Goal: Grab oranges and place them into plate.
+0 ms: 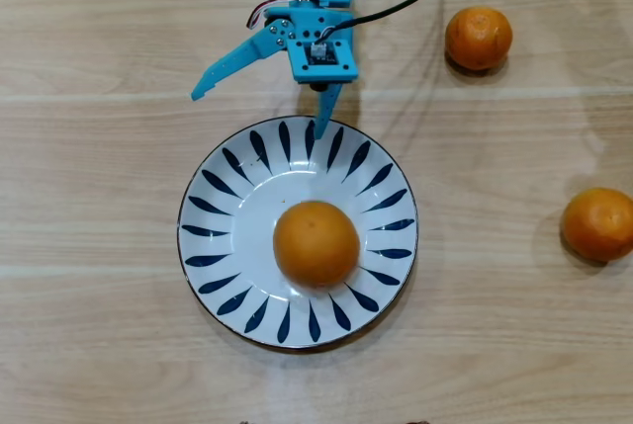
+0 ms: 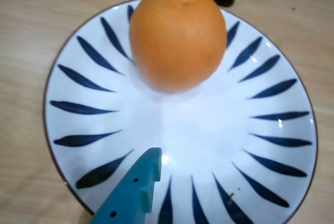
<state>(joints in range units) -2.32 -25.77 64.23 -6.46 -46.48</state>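
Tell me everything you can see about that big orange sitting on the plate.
The large orange is round, with finely dimpled, evenly coloured skin and a small stem mark on top in the wrist view. It looks whole and unpeeled. It rests in the white centre of the plate, slightly toward the lower side in the overhead view, touching only the plate. The open blue gripper is apart from it, near the plate's upper rim. It looks bigger than the two oranges on the table.

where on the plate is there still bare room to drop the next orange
The large orange sits near the centre of the plate. Free patches are the ring between it and the rim, widest toward the plate's left side in the overhead view. The top edge is crowded: the open gripper has one finger over the rim.
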